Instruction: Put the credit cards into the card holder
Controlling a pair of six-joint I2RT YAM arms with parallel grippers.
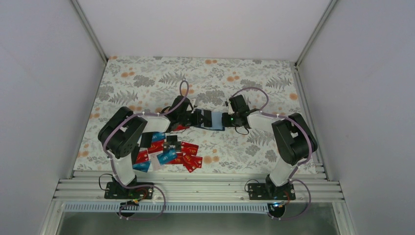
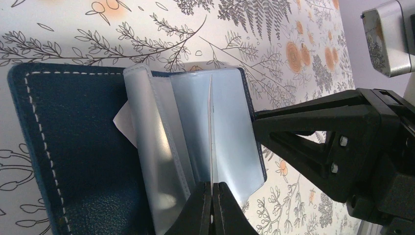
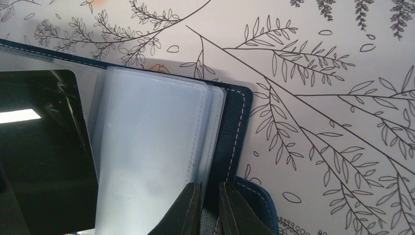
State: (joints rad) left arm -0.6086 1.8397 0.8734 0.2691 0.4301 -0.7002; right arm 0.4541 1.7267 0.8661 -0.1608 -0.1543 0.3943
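My left gripper (image 2: pixel 213 197) has its jaws pressed together on a thin card (image 2: pixel 211 127), which I see edge-on as a pale line above the open card holder (image 2: pixel 88 161), not yet in a sleeve. My right gripper (image 3: pixel 210 198) is clamped on the holder's navy stitched cover at its right-hand edge, with one finger just beside the sleeve stack and the other on the outer side of the cover. From the right wrist a glossy black card (image 3: pixel 41 147) lies over the left part of the sleeves, rounded corner up. I cannot tell whether it is the one my left jaws hold. The holder is spread open between the two grippers, about the middle of the floral worktop (image 1: pixel 244 78), with its left cover flat and navy side up. The remaining credit cards (image 1: pixel 169 152), red, light blue, black and white, lie in a loose heap near the near edge, left of centre, with one red card close to the holder's left edge.
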